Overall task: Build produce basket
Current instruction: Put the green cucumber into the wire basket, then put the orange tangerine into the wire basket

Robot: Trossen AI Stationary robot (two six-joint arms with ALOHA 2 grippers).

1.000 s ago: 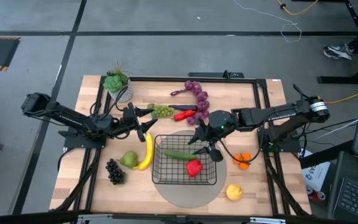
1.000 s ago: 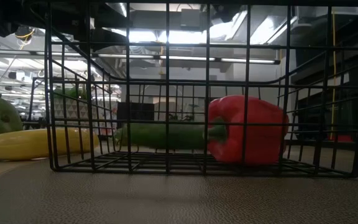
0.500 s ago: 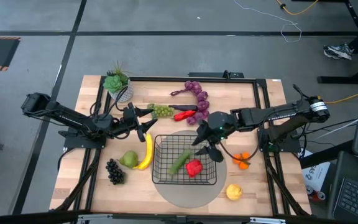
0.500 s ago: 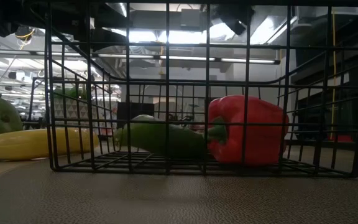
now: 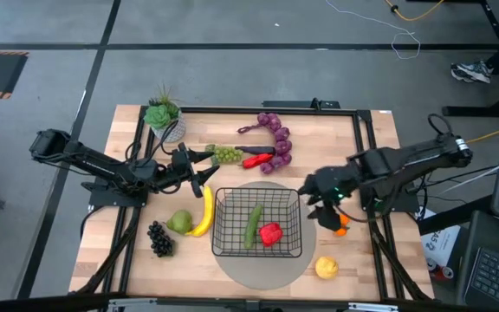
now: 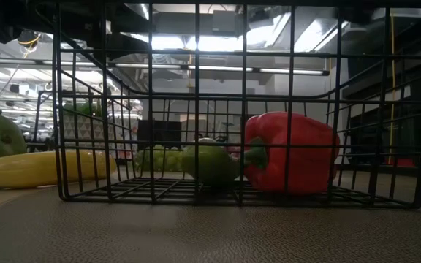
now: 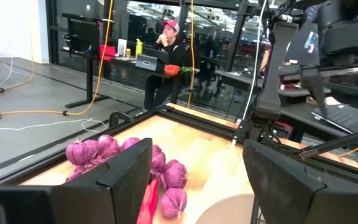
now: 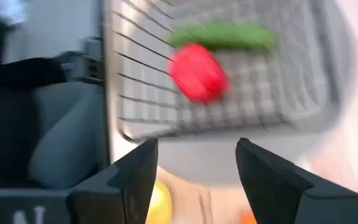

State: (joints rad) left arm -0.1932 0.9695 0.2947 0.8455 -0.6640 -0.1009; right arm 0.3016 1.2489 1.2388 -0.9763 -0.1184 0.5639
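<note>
1. Nearest the front edge of the table, the lemon [image 5: 326,268] is lying alone on the wood, and the dark grape bunch [image 5: 159,238] is sitting at the left, both outside the basket.
2. The basket [image 5: 223,248] is resting on a round grey mat [image 5: 258,274], holding two pieces so far: the cucumber [image 5: 253,225] and a red pepper [image 5: 271,233], lying just beside each other. I judge the task roughly a fifth done.
3. Just left of the basket, the banana [image 5: 204,212] and the pear [image 5: 179,222] are waiting, touching one another.
4. To the basket's right, the right gripper [image 5: 320,206] is hanging with its fingers apart and empty, near the orange pieces [image 5: 341,224]. A second ago it was over the basket's back right corner and the cucumber was lying crosswise; now the arm has pulled out to the right and the cucumber is pointing front to back.
5. Behind the basket's left corner, the left gripper [image 5: 194,170] is hovering as before, fingers apart, holding nothing.
6. Farther back, the green grapes [image 5: 225,154], a second red pepper [image 5: 256,160] and the string of purple onions [image 5: 277,137] are all waiting to be loaded.
7. At the far left corner, a potted succulent [image 5: 164,116] is standing apart from the produce.
</note>
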